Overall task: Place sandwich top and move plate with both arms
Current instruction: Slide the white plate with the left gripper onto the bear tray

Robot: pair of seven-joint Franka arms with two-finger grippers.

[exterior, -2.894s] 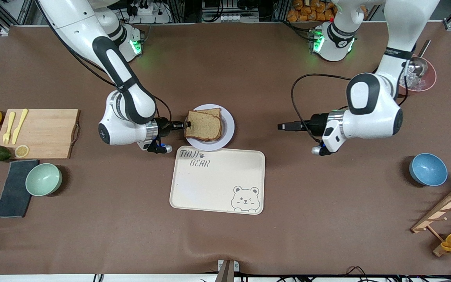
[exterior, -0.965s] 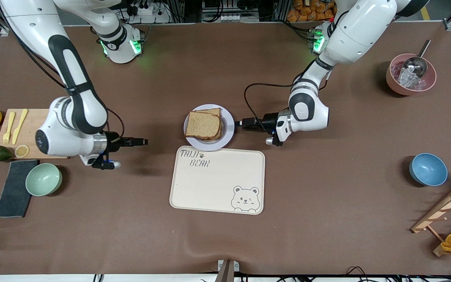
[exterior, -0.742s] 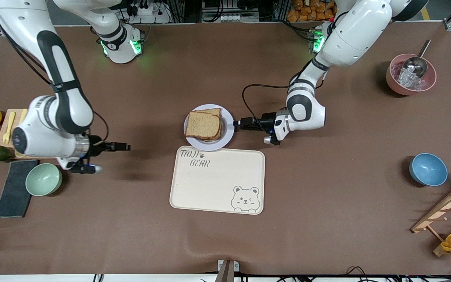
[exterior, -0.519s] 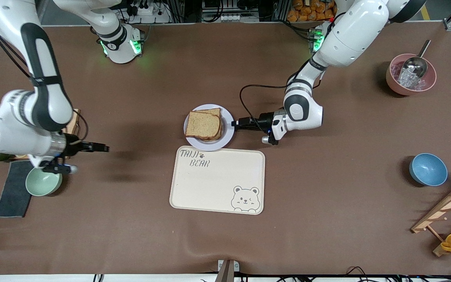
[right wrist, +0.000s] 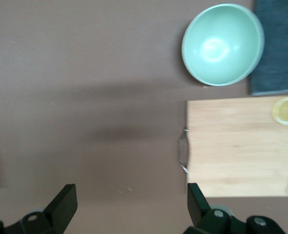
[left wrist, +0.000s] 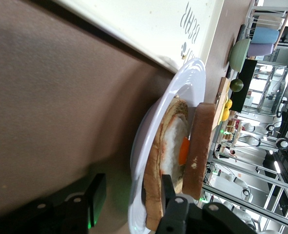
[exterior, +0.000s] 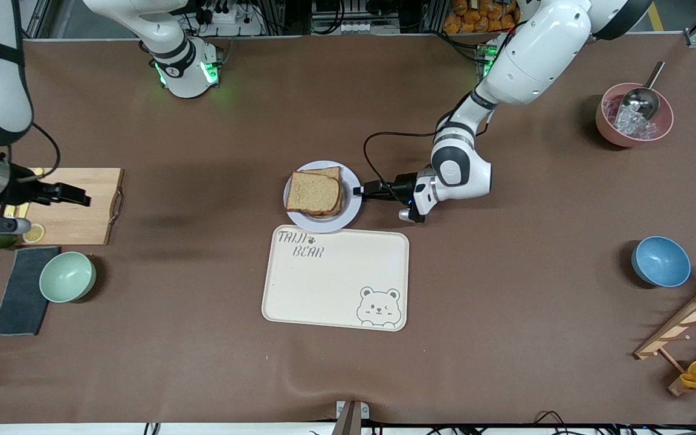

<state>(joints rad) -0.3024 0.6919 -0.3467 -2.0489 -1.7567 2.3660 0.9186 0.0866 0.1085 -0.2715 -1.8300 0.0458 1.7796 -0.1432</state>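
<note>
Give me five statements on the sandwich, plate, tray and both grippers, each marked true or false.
1. The sandwich top lies on the sandwich on the plate. True.
2. The plate stands on the tray. False: it stands on the table beside the tray.
3. The left gripper is at the plate's rim. True.
4. The right gripper holds a bread slice. False: it is open and empty.
5. The right gripper is over the cutting board. True.

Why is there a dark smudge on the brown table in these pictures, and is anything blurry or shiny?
Front view: soft arm shadows lie on the table. Right wrist view: the smudge beside the cutting board is such a shadow; the green bowl shows a pale highlight. Left wrist view: the plate rim gleams, and the rack in the background looks blurred.
</note>
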